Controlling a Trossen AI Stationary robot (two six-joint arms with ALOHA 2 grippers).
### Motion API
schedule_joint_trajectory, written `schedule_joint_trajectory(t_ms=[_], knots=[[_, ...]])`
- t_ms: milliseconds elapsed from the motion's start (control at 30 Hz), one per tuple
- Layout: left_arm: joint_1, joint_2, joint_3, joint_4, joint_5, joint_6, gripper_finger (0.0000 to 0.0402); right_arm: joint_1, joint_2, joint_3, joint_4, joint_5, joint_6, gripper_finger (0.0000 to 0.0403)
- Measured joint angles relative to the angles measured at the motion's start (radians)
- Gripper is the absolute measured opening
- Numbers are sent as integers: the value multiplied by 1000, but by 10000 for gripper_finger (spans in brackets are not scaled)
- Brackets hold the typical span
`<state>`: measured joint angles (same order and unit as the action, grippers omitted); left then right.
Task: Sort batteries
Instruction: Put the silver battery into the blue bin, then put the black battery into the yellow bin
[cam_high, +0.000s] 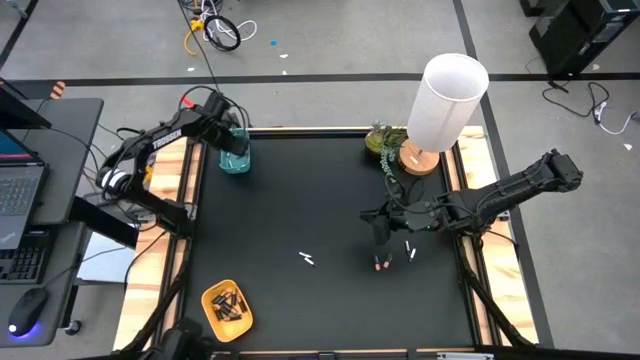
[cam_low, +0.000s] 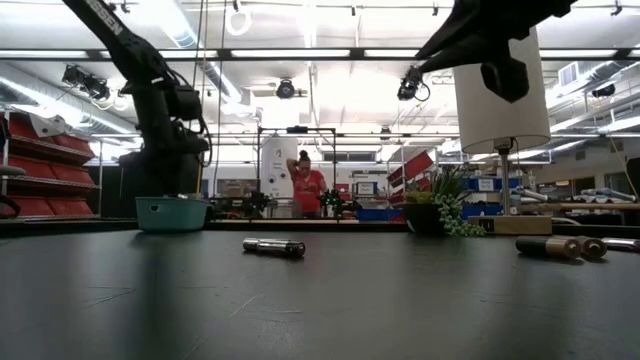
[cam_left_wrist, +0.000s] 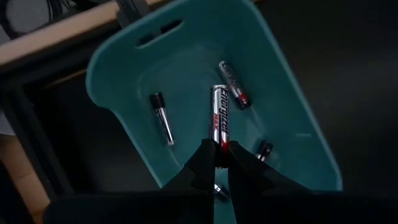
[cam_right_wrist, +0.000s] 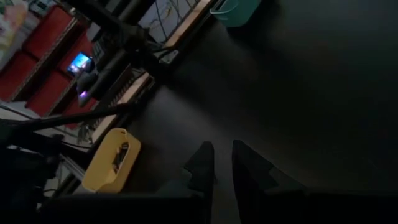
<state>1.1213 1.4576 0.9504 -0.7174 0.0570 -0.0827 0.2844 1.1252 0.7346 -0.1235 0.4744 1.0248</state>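
Black table (cam_high: 320, 220) is mostly bare, so there's open room mid-mat; the crowding is at the far edge, where lamp (cam_high: 445, 105) and plant (cam_high: 383, 140) stand right of centre. Left arm is at the far-left corner over the teal tray (cam_left_wrist: 292, 118), left gripper (cam_left_wrist: 222, 163) pinched on a silver battery (cam_left_wrist: 220, 118) hanging above the tray floor, other batteries already lying inside. Looks like the drop step: the next move needs only a release, then a lift clear of the tray wall. Right gripper (cam_right_wrist: 222, 163) hovers above the mat at right, jaws narrow, nothing visibly between them; dark battery (cam_high: 379, 264) and pale battery (cam_high: 410, 247) lie just beside it, so a descent and pick there seems due, staying short of the lamp base. Pale pair (cam_high: 307, 259) lies mid-mat, well apart from both arms. Yellow tray (cam_high: 212, 296) at the near-left holds dark ones, close to the near edge.
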Motion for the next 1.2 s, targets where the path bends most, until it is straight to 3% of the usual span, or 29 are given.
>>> schedule_joint_trajectory(t_ms=[533,900,1033,1200], knots=[[0,98,0,-23,-17,-3,61,13,0,0,22,0,22,45],[-4,98,60,-108,-17,-8,161,13,0,0,25,-3,-7,45],[-22,58,128,-113,23,-24,181,13,0,0,13,-28,13,45],[-138,-39,209,-70,20,-7,176,13,0,0,-110,-85,124,45]])
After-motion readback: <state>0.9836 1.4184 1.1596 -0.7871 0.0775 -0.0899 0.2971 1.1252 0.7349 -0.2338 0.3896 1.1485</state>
